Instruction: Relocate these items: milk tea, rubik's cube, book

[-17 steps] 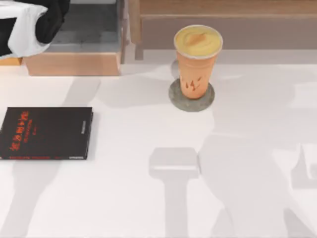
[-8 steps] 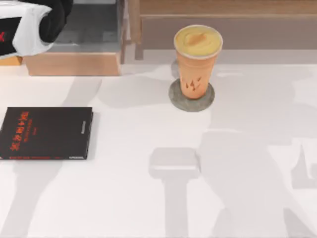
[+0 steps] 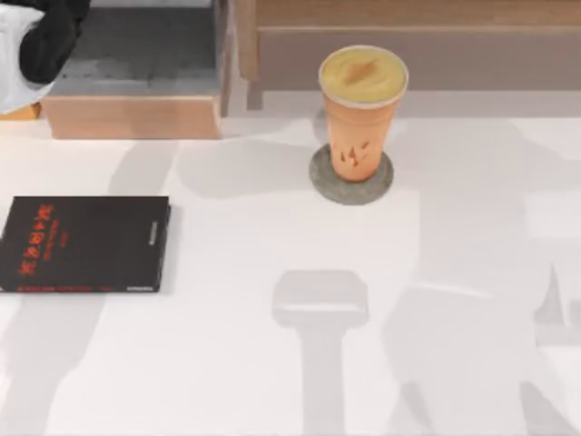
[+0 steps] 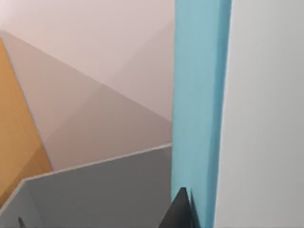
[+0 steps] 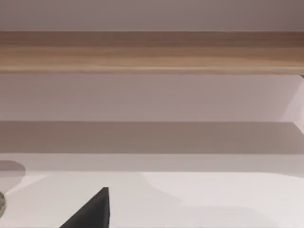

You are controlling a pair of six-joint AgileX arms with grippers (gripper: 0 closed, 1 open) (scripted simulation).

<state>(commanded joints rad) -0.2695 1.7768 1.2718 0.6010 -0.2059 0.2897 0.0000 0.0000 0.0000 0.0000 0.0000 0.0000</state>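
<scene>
The tall tapered orange-tan milk tea cup (image 3: 361, 109), with dark orange marks on its side and a white-rimmed yellowish top, stands upright on a round grey coaster (image 3: 351, 184) at the far middle of the white table (image 3: 272, 381), just in front of a long wooden ledge (image 3: 408, 41) along the far edge.

In the left wrist view, the thick book with the light teal-blue cover (image 4: 197, 104) rises as a tall teal band beside a broad white face. It is right against the dark tip of the left gripper (image 4: 180, 213), above a grey panel and an orange-brown surface. I cannot tell whether that pincer is pinching the book or spread. From above, the left arm (image 3: 36, 41), black and white, sits at the far left corner, over a low wooden box with a grey floor (image 3: 136, 68).

A flat black book with red lettering (image 3: 82, 243) lies at the near left, well apart from the cup.

The right gripper (image 5: 90, 211) is a dark wedge low over the table, facing the ledge; its state cannot be told.
</scene>
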